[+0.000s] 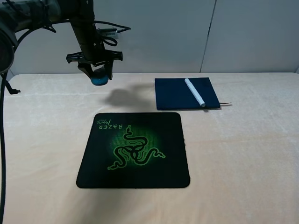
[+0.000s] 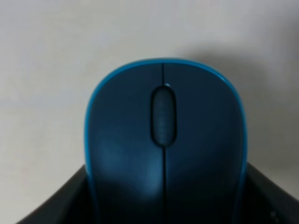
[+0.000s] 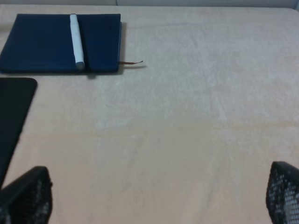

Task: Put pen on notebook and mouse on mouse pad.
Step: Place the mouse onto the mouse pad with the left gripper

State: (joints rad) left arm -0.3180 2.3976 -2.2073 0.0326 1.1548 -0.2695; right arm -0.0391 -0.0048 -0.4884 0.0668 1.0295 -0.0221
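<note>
pale cream cloth covers the table (image 1: 243,154) under a grey wall. the small teal-sided, dark-topped mouse (image 1: 99,77) is clamped in the left gripper (image 1: 96,70), raised behind the square black mat with green snake emblem (image 1: 134,149). the slim white pen (image 1: 195,92) is seen lying on the thin navy notebook (image 1: 177,95). the right gripper (image 3: 154,196) is spread wide, empty. a slip could be caused by the rounded shell; ample bare mat is left for lowering.

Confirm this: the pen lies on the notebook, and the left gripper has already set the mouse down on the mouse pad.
Half wrong. The pen does lie on the notebook, but the exterior high view shows the left gripper holding the mouse in the air, behind the mouse pad.
</note>
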